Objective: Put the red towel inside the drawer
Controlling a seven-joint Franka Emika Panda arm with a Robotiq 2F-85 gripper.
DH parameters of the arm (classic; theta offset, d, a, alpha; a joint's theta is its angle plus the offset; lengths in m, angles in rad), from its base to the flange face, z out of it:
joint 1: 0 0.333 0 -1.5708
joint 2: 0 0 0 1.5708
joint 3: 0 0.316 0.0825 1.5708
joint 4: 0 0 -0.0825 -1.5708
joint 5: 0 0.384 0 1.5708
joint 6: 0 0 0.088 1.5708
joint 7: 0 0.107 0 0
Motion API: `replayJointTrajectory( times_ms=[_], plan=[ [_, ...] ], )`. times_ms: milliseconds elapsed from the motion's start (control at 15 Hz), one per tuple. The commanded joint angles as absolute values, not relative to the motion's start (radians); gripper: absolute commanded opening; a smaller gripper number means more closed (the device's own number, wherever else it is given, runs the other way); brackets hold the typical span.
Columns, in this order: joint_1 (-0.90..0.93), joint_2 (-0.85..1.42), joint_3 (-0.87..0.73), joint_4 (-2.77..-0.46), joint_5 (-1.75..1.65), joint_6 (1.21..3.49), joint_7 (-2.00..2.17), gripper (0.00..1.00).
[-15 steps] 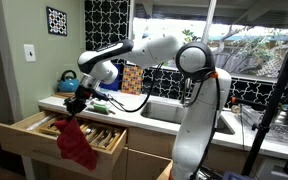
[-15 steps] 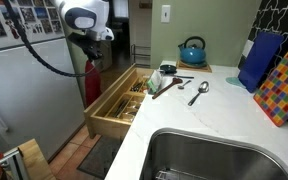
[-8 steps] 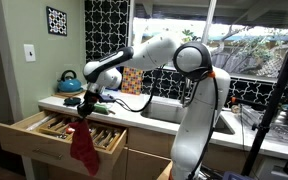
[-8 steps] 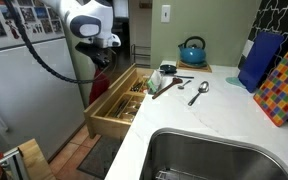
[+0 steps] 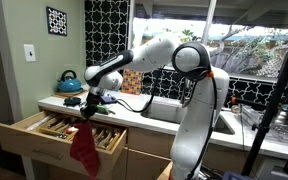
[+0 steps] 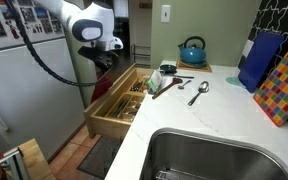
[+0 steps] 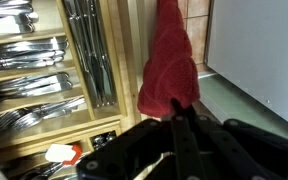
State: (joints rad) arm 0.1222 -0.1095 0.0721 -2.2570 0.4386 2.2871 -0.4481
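The red towel (image 5: 83, 147) hangs from my gripper (image 5: 88, 112) in front of the open wooden drawer (image 5: 34, 139). In an exterior view the towel (image 6: 102, 82) dangles at the drawer's (image 6: 117, 105) front, beyond its front edge. In the wrist view the towel (image 7: 169, 60) hangs from the shut fingers (image 7: 181, 112), beside the drawer (image 7: 44, 60) and over the floor. The drawer holds cutlery in wooden compartments.
A blue kettle (image 6: 192, 50), spoons (image 6: 198, 93) and a small cup (image 6: 156, 78) are on the white counter. A steel sink (image 6: 229, 157) lies at the front. A colourful checkered board (image 6: 282, 84) leans at the wall. A grey fridge (image 6: 29, 90) stands past the drawer.
The arm has shifted sideways along the drawer's front and the towel has swung to hang straighter below the gripper. The grip has not changed.
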Motion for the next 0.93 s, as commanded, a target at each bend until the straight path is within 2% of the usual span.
replayJointTrajectory(
  times_ms=[0, 867],
  plan=[
    [0.115, -0.089, 0.068, -2.252, 0.4, 2.32, -0.4, 0.01],
    [0.041, 0.151, 0.035, -2.228, 0.148, 2.574, -0.212, 0.01]
  ],
)
